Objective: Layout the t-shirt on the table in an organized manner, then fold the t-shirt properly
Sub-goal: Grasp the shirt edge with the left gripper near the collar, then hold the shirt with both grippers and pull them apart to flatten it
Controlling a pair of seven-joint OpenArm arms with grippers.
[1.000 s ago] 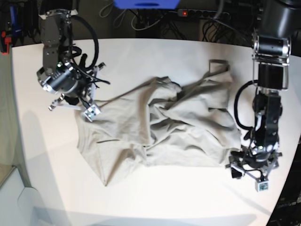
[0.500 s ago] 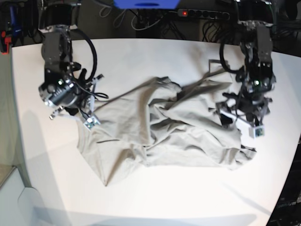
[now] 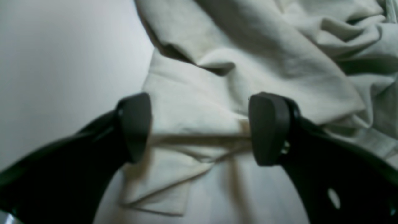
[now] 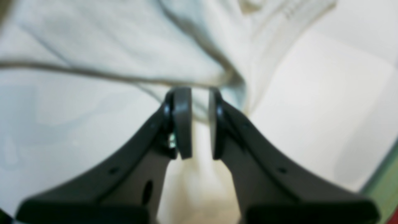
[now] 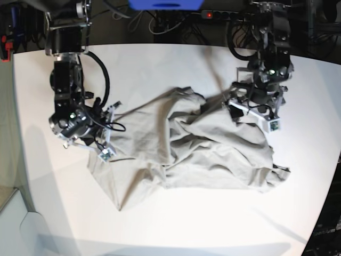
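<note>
Right pincer: jaws nearly together, nothing held between the pads. Right wrist view is soft-focus; cloth texture behind the pads is hard to read. In the base view this pincer sits at left of frame, at the shirt's left edge; the gap between the pads is too small to make out there.

Left pincer: jaws spread wide, nothing held. It hovers over a flat flap at the t-shirt edge, with bare tabletop in the left of the frame. Whether the pads touch cloth cannot be told. Base view puts this pincer at upper right, over the shirt's upper right part; arm links hide the cloth beneath.

T-shirt: crumpled heap at centre of the white tabletop, deep creases through the middle, one pointed corner toward lower left. Only the base view shows the full outline; the wrist views show just edges.
</note>
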